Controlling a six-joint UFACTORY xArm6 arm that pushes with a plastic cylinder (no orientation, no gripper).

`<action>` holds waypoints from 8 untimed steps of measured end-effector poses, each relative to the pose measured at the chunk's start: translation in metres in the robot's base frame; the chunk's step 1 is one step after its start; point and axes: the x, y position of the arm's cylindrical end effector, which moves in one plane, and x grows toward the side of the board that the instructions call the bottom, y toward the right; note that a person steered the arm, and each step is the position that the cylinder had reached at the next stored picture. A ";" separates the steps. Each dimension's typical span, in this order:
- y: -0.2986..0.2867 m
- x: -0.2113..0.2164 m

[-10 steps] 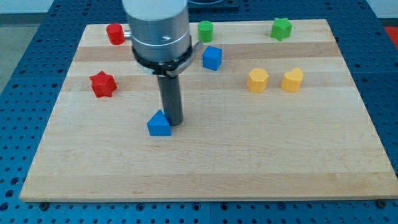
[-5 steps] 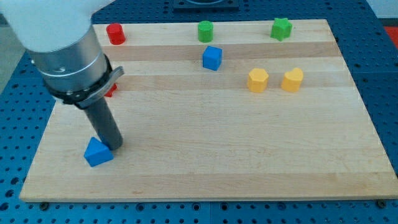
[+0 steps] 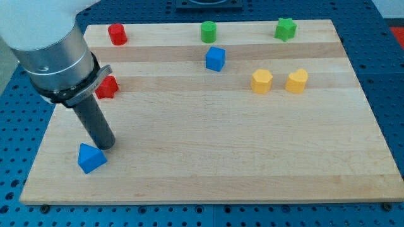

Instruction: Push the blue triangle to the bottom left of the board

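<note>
The blue triangle (image 3: 91,158) lies near the bottom left corner of the wooden board (image 3: 208,157). My tip (image 3: 106,145) stands just to the upper right of it, close to or touching its upper edge. The arm's wide grey body reaches in from the view's top left and hides part of the board's left side.
A red star block (image 3: 108,86) sits partly behind the arm at the left. A red block (image 3: 117,33) is at the top left, a green cylinder (image 3: 208,31) and green star (image 3: 285,28) along the top, a blue cube (image 3: 215,58) below them, two yellow blocks (image 3: 261,81) (image 3: 296,81) at the right.
The blue triangle has slid from the board's middle left down to the bottom left, pushed by my tip, which moved left and down with it.
</note>
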 end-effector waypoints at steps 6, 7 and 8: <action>0.073 -0.149; 0.081 -0.185; 0.097 -0.213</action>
